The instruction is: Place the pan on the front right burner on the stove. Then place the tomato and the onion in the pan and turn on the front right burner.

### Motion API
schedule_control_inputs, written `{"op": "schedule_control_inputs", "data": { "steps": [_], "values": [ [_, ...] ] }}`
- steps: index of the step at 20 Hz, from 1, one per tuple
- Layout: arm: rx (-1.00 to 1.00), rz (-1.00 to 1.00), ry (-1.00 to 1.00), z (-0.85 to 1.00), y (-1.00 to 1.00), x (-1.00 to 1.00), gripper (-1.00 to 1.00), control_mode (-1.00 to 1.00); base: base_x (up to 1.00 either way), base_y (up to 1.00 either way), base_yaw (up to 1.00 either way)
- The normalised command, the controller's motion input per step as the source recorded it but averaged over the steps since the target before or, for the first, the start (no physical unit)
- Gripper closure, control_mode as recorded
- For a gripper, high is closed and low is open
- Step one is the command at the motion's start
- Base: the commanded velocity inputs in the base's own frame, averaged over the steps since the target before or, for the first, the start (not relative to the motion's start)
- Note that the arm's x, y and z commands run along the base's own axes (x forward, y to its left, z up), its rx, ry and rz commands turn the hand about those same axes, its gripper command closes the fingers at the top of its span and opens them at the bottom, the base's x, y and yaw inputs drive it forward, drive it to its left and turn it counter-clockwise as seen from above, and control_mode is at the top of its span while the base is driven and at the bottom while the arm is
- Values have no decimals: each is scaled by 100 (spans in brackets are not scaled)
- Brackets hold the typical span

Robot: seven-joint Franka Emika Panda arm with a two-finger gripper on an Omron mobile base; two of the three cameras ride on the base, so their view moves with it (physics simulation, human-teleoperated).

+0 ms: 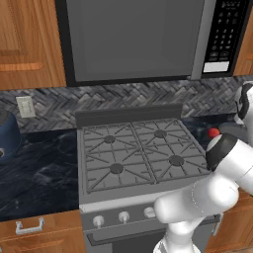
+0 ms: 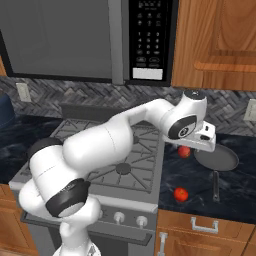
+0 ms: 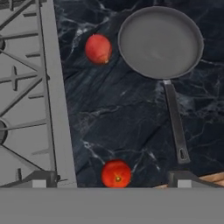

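Dark marble counter [image 3: 127, 118] right of the stove [image 3: 26, 100] carries the pan [image 3: 160, 41], tomato [image 3: 116, 173] and onion [image 3: 98, 49]; I see my gripper [image 3: 113, 179] hovering above, jaws wide, empty.

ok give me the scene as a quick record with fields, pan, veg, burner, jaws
pan: round dark grey frying pan lies empty on the black marble counter, right of the grey gas stove, handle toward the counter's front edge
veg: two round red pieces, one beside the pan, one near the front edge
front right burner: bare
gripper: jaws open, above the counter, holding nothing
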Motion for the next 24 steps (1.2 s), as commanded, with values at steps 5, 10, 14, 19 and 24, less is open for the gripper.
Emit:
{"op": "schedule_control_inputs", "data": {
  "steps": [5,10,14,19,24],
  "values": [
    [0,0,5,-8,-30,0,-100,-100,0,0,0],
    [0,0,8,-21,-31,0,-100,-100,0,0,0],
    [0,0,9,-25,-31,0,-100,-100,0,0,0],
    [0,0,6,-17,-35,0,-100,-100,0,0,0],
    [0,0,2,-19,-27,0,-100,-100,0,0,0]
  ]
}}
